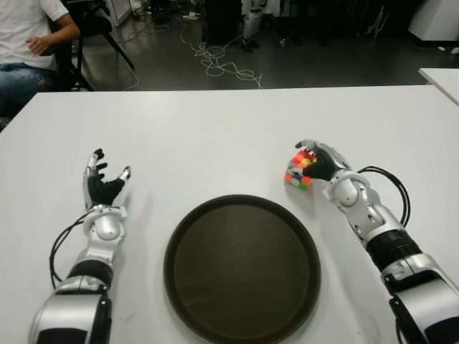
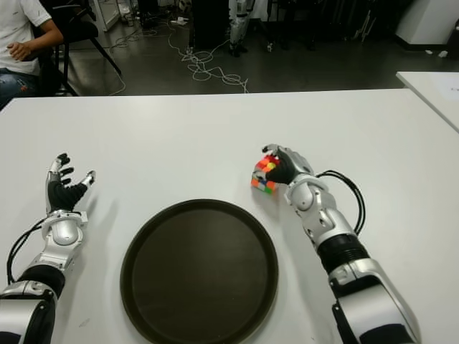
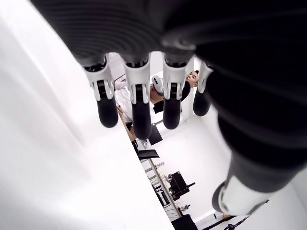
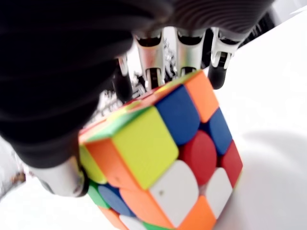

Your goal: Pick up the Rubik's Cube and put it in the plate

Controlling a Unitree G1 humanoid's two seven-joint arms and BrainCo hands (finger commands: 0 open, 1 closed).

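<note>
The Rubik's Cube (image 1: pixel 300 170) is just beyond the right rim of the round dark plate (image 1: pixel 242 269), tilted, with its lower edge close to the white table (image 1: pixel 215 136). My right hand (image 1: pixel 316 160) wraps it from the right. In the right wrist view the fingers (image 4: pixel 152 62) curl over the cube's (image 4: pixel 165 153) far side and the thumb presses its near corner. My left hand (image 1: pixel 105 180) shows left of the plate with its fingers (image 3: pixel 140 108) spread and nothing in them.
A person (image 1: pixel 29 43) sits on a chair beyond the table's far left corner. Cables (image 1: pixel 224 64) lie on the floor behind the table. The corner of another white table (image 1: pixel 441 75) shows at the far right.
</note>
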